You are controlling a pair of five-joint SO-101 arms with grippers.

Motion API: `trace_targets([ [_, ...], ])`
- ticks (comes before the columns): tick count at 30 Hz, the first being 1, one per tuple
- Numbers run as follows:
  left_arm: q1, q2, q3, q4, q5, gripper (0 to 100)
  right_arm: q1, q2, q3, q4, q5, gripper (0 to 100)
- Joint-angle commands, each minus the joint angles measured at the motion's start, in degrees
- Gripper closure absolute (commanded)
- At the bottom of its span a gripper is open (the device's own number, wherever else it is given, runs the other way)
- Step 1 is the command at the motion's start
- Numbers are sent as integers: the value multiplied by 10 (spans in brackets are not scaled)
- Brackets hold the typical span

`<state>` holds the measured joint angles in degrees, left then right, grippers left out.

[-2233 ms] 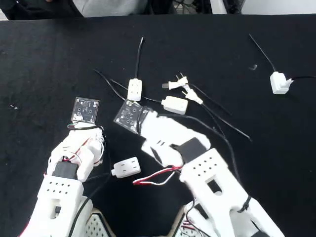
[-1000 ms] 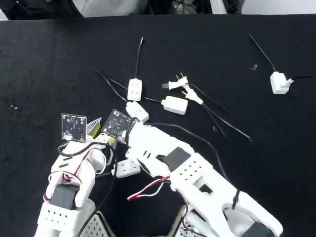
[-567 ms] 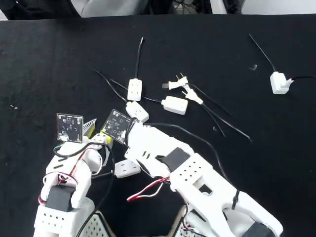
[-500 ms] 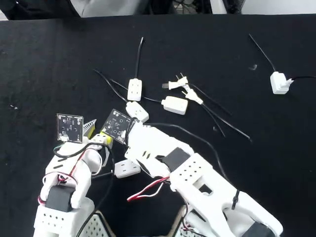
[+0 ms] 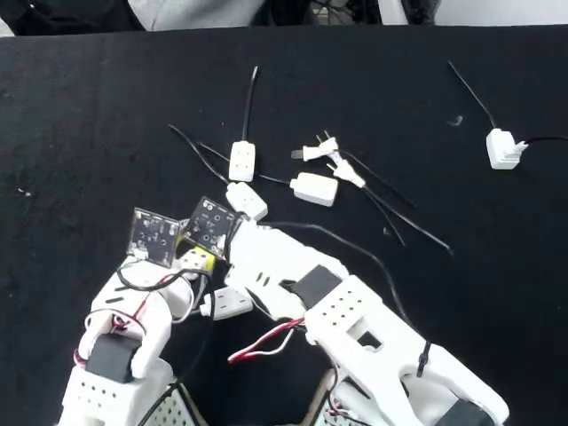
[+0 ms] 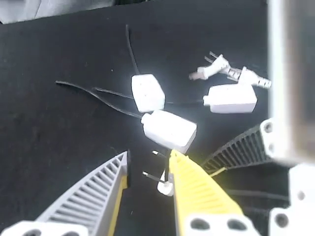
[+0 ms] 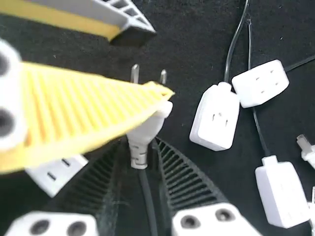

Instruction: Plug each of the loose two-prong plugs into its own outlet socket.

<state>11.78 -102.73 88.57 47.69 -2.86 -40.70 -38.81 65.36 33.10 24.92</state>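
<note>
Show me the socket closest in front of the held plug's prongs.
The angled socket off to the right of the plug in the right pincer; the upright socket and the sideways socket lie farther out.

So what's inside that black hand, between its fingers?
A white two-prong plug sits clamped in the black hand, prongs poking out front, cord trailing back. A yellow finger of the other hand crosses over it, hiding part of the plug's body.

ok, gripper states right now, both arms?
Left gripper: open, holding nothing.
Right gripper: closed on a two-prong plug.
</note>
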Motion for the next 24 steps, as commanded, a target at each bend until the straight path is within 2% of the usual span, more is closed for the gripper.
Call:
trace_targets([
  [1, -22, 3, 13, -36, -8, 859, -8, -15, -22, 31, -4, 988],
  [5, -46, 3, 31, -58, -11, 859, -5, -73, -10, 51, -4, 988],
  [11, -46, 3, 31, -56, -10, 859, -8, -154, 25, 55, -5, 988],
  [24, -46, 3, 31, -55, -9, 859, -5, -168, 31, 55, -9, 988],
])
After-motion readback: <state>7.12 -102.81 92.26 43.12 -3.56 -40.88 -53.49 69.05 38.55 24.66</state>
